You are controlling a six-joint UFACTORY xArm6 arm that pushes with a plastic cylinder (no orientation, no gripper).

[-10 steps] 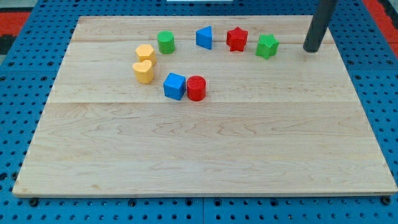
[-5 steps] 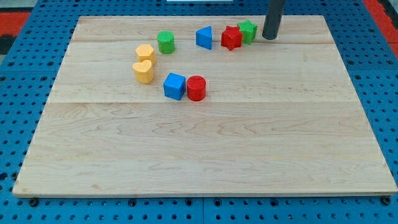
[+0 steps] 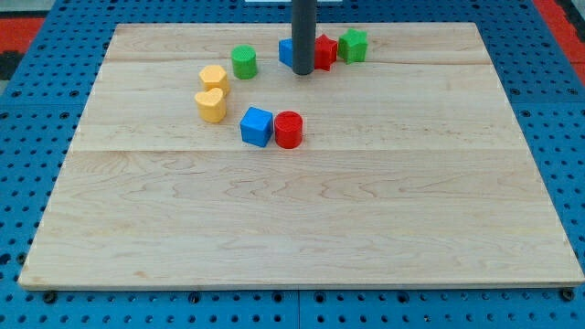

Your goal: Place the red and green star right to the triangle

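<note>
A lab bench: wooden board (image 3: 302, 228) on blue pegboard (image 3: 27, 183)

A pale wooden desk (image 3: 302, 228) fills most of the frame, its top made of long boards whose grain runs from the view's left to the view's right, with faint seams between them. Around it lies a blue pegboard base (image 3: 27, 183) dotted with regular rows of small round holes, showing along the left, right and bottom edges. Red patches (image 3: 23, 23) sit in the upper left and upper right corners. The light is even and soft, without hard shadows
</note>
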